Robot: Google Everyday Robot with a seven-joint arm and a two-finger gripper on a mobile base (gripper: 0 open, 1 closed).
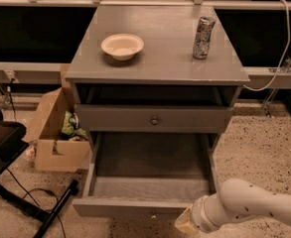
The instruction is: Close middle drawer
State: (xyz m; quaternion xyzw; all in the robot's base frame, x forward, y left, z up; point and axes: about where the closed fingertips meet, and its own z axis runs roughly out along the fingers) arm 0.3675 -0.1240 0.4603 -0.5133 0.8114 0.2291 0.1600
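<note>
— Where was the middle drawer in the camera view?
— The middle drawer (130,207) stood pulled far out of the cabinet, under the like drawer front (115,118) with its round knob (155,120). Its long axis ran left to right across the view, and its front pointed toward the camera, at the bottom of the frame.
— And the gripper?
— The gripper (186,222) sat low, just beside the right part of that drawer's front, on a white arm (254,205) coming from the lower right. Whether it touched the front I couldn't tell, but it was clenched.
— What was hidden?
— The drawer's front was seen nearly edge-on, so its knob showed only as a small bright spot. The lowest drawer lay hidden beneath the pulled-out one. The arm was cut off by the right edge.
— Anything else?
— On the desk (160,66) sat a bowl (122,46) at left and a can (203,37) upright at right, well apart. A cardboard box (55,152) sat on the floor left of the cabinet.
</note>
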